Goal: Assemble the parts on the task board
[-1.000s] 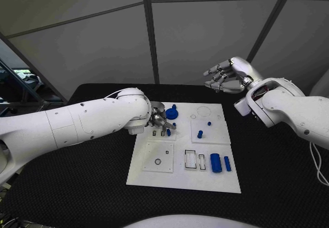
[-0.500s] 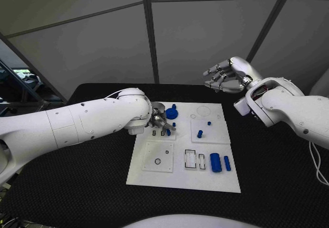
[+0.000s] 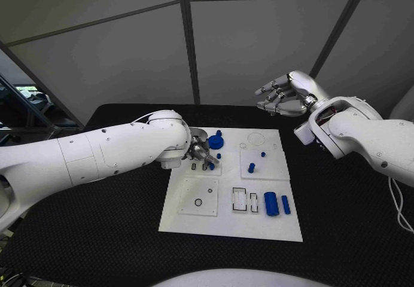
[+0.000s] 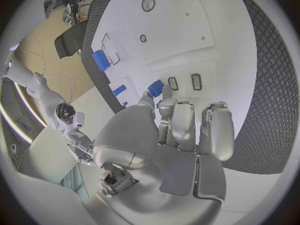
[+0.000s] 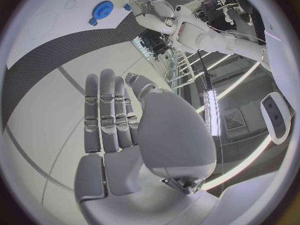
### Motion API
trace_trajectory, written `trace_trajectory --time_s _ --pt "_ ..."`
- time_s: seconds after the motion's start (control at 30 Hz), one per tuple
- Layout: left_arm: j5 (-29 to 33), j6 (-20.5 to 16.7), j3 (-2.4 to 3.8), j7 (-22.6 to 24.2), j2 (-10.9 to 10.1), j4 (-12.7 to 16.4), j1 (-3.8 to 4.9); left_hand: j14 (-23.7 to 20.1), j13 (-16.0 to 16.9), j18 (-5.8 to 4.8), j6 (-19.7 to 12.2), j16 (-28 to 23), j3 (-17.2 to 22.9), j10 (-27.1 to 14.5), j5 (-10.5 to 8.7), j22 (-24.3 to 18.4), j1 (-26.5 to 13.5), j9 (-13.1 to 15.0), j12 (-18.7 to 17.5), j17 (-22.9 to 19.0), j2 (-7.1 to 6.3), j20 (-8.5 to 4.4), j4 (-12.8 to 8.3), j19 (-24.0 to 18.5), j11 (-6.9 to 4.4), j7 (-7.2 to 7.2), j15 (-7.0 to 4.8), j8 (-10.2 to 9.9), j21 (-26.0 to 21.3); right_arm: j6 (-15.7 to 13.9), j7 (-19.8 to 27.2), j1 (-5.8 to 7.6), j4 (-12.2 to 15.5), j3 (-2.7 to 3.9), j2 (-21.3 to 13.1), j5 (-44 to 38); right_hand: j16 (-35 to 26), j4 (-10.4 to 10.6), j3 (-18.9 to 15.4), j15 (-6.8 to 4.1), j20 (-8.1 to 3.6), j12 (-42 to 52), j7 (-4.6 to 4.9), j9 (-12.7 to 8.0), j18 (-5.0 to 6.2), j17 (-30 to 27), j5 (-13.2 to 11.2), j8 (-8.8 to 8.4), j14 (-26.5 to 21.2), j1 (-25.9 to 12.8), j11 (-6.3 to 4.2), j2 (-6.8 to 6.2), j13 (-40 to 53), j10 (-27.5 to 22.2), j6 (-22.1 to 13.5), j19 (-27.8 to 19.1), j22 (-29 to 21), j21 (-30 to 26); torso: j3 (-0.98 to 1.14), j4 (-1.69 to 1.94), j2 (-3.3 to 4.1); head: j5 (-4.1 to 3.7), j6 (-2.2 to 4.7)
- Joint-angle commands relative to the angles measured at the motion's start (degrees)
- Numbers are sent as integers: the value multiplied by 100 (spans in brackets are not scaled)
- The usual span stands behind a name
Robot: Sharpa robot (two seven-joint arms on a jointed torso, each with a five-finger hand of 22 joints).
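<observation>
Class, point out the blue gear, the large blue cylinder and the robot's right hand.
blue gear (image 3: 216, 143), head view, its toothed disc.
large blue cylinder (image 3: 271, 204), head view, mid-body.
right hand (image 3: 283, 95), head view, palm.

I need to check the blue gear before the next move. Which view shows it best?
The right wrist view: the blue gear sits on the white board near its far edge, just beyond the left robot hand, unblocked. The head view shows it smaller. I cannot make it out in the left wrist view.
</observation>
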Motion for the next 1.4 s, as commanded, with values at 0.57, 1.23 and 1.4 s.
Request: trace_trajectory --time_s 0.57,1.23,1.4 --pt "452 121 -1 -32 -109 110 7 116 -126 -31 -205 -3 1632 -120 167 32 698 112 -232 12 -134 -64 -661 19 -66 -5 -67 -128 12 126 -12 13 -67 4 36 -14 -28 1 26 8 9 -29 -8 -3 62 12 41 -24 30 -39 -7 -19 -8 46 42 29 -7 -25 -4 8 1 6 -27" --pt "690 -1014 5 103 -640 736 -2 125 -123 -46 -252 2 4401 37 213 159 -403 615 -260 32 -1035 -30 -1185 56 -48 23 -41 139 39 133 -3 13 -139 3 16 -14 -53 11 26 11 11 -37 -8 0 61 20 57 -19 35 -70 -6 -19 -16 48 58 26 -8 -32 2 25 -4 11 -16" --pt "595 -1433 4 164 -790 963 -29 126 -114 -53 -243 1 4478 62 229 200 -416 643 -251 32 -1079 -35 -1223 74 -54 18 -46 160 63 132 0 13 -147 3 6 -8 -53 11 26 11 11 -37 -8 0 61 20 57 -19 35 -70 -6 -19 -16 48 58 26 -8 -32 10 38 -7 18 -13"
